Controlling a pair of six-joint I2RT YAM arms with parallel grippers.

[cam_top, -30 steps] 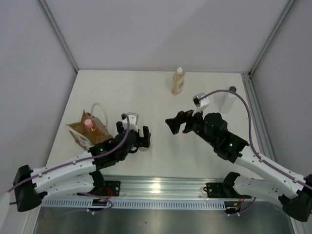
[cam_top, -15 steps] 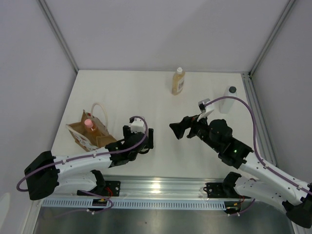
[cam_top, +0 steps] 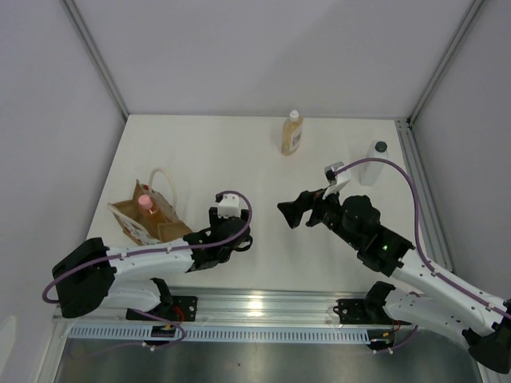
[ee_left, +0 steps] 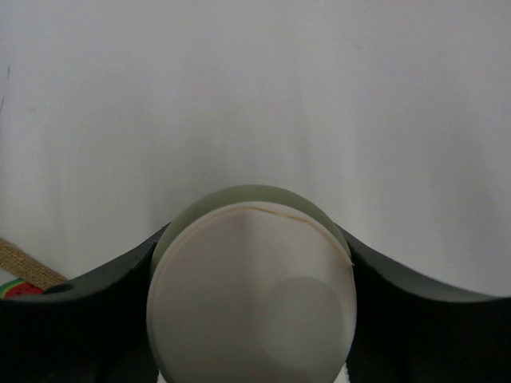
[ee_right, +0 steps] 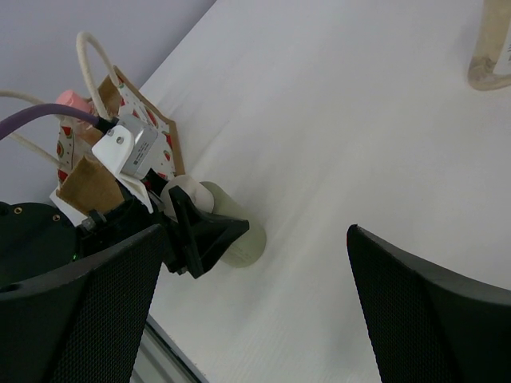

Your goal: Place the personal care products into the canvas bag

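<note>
An olive-green bottle (ee_left: 251,295) with a white cap stands upright on the table, seen also in the right wrist view (ee_right: 239,235). My left gripper (cam_top: 237,237) is shut on it, its black fingers pressed against both sides. From above the gripper mostly hides the bottle. The canvas bag (cam_top: 136,225) stands just to the left, with an orange bottle's pink cap (cam_top: 144,202) showing inside. An amber bottle (cam_top: 292,134) and a white bottle (cam_top: 374,162) stand at the back. My right gripper (cam_top: 294,209) hovers open mid-table, holding nothing.
The bag's cream loop handles (cam_top: 164,182) rise above its rim. A metal rail (cam_top: 255,307) runs along the near edge, and metal frame posts (cam_top: 409,140) edge the table on the right. White enclosure walls surround the table.
My left gripper came down over the upright olive-green bottle and closed from wide open onto its sides. The right arm drew back slightly toward the near edge, then held still.
</note>
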